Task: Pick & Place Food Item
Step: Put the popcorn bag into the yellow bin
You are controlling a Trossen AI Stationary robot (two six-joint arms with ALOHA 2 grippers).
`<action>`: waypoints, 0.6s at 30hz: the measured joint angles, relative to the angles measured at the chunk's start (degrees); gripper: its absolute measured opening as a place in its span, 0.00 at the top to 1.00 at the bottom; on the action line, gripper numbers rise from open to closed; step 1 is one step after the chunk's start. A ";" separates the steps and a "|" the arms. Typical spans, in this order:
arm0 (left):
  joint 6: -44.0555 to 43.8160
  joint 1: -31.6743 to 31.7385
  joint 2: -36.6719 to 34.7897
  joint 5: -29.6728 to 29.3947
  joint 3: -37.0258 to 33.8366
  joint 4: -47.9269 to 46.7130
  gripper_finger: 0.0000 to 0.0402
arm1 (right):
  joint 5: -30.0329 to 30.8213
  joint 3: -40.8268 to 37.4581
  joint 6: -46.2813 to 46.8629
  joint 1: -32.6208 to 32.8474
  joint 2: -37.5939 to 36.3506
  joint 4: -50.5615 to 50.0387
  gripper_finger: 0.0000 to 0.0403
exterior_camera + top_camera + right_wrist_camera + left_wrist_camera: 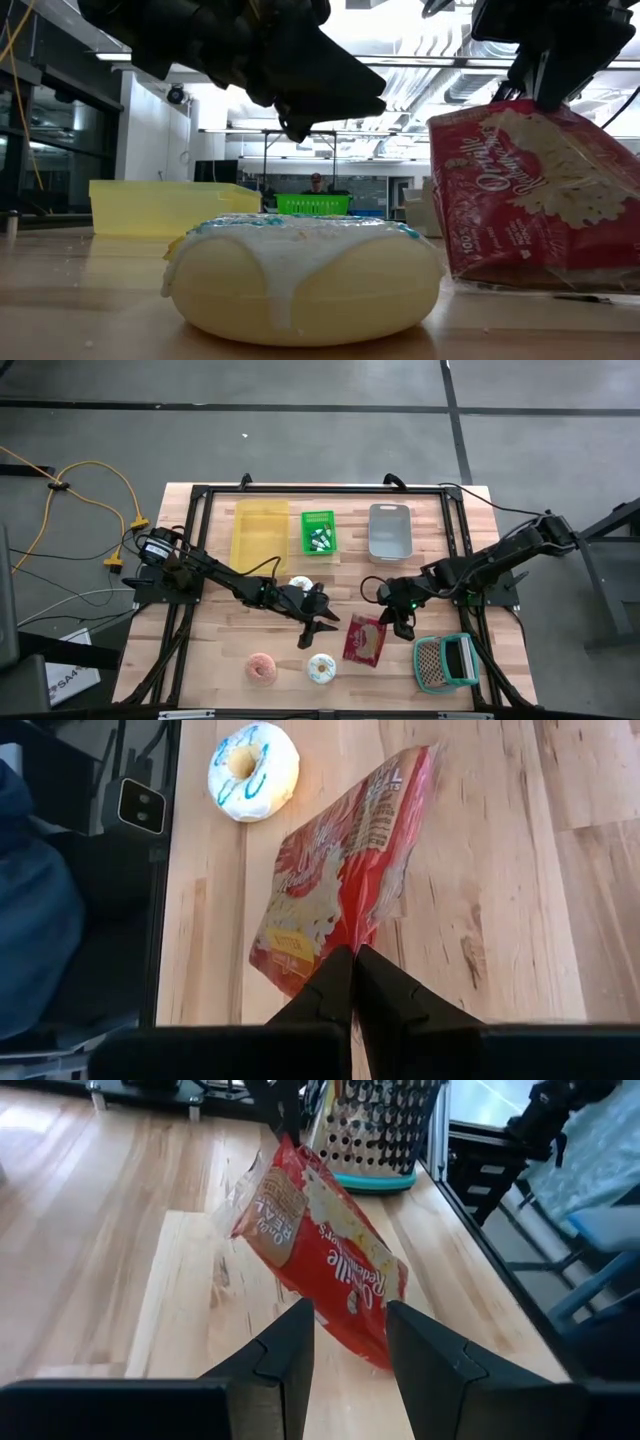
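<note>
Right gripper [352,963] is pinched tight on the top edge of the red popcorn bag [365,640], which hangs tilted with its bottom corner seemingly touching the table [220,660], though the low view leaves that contact unclear. Left gripper [318,630] hovers just beside the bag, its fingers apart and holding nothing. Trouble spots? That grip is only on a thin crinkly seam, so the bag could slip free or swing. A swing could carry it into the white frosted donut [322,669] nearby. The two arms are close enough to clash.
</note>
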 joint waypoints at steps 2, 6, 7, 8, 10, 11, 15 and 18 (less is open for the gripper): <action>-1.96 0.14 0.00 -0.51 0.02 -0.02 0.70 | 0.04 0.00 -0.26 0.00 0.00 0.07 1.00; -5.47 0.75 0.00 -2.58 0.01 -0.08 0.70 | -0.07 0.00 -0.36 0.00 0.00 0.89 1.00; -6.05 0.92 0.00 -3.06 0.02 -0.23 0.70 | -0.09 0.00 -0.37 0.00 0.00 0.87 1.00; -6.63 1.18 0.00 -3.26 0.02 -0.36 0.70 | -0.09 0.00 -0.37 0.00 0.00 0.87 1.00; -7.63 1.72 0.00 -3.31 0.02 -0.81 0.70 | -0.09 0.00 -0.52 0.00 0.00 0.87 1.00; -8.25 1.98 0.00 -3.30 0.02 -1.05 0.70 | -0.09 0.00 -0.55 0.00 0.00 0.87 1.00; -10.54 3.33 0.12 -2.98 0.02 -1.66 0.68 | -0.09 0.00 -0.57 0.00 0.00 0.87 1.00; -11.42 4.44 0.22 -1.54 0.04 -1.73 0.63 | -0.09 0.00 -0.63 0.00 0.00 0.89 1.00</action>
